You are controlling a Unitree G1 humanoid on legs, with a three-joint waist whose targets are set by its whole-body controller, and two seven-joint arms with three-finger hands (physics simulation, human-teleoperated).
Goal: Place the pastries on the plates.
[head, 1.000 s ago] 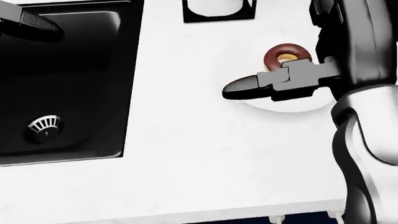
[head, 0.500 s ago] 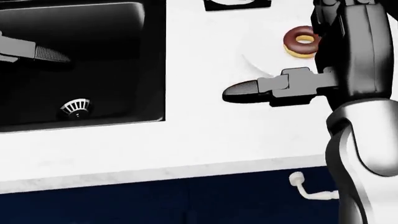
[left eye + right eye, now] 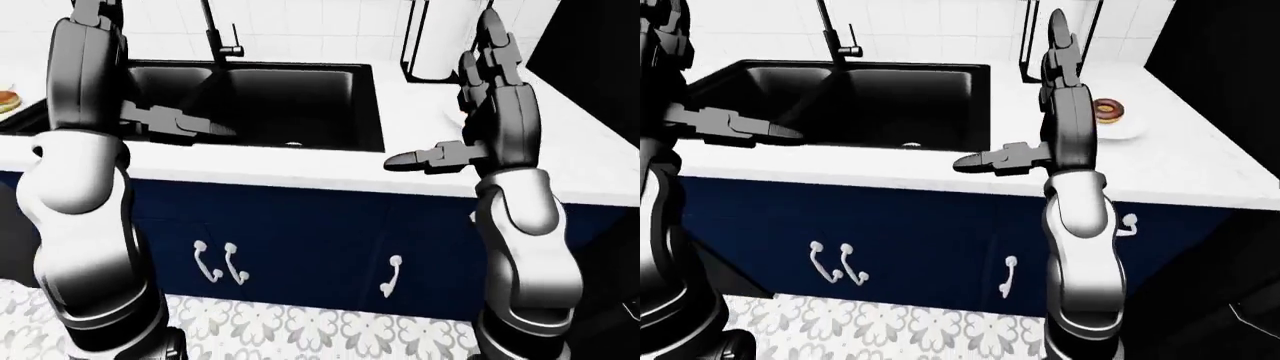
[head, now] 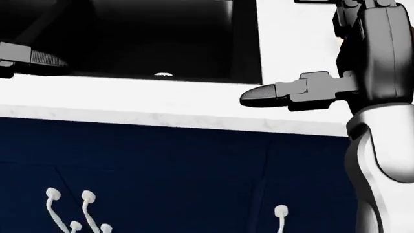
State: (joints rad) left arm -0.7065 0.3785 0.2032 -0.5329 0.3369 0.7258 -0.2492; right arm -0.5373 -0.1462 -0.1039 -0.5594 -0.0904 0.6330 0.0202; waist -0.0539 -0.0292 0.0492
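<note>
Doughnut (image 3: pixel 1108 110) lies right of my right hand (image 3: pixel 985 160), farther away than my left hand (image 3: pixel 740 126); both hands empty, fingers extended

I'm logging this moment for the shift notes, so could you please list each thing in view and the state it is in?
Doughnut: resting on the plate, not held.
Plate: on the counter, holding the doughnut.
Left hand: open, empty.
Right hand: open, empty.
Sink: basin empty.
Cabinet doors: closed.
Second pastry: at left edge, partly cut off.
</note>
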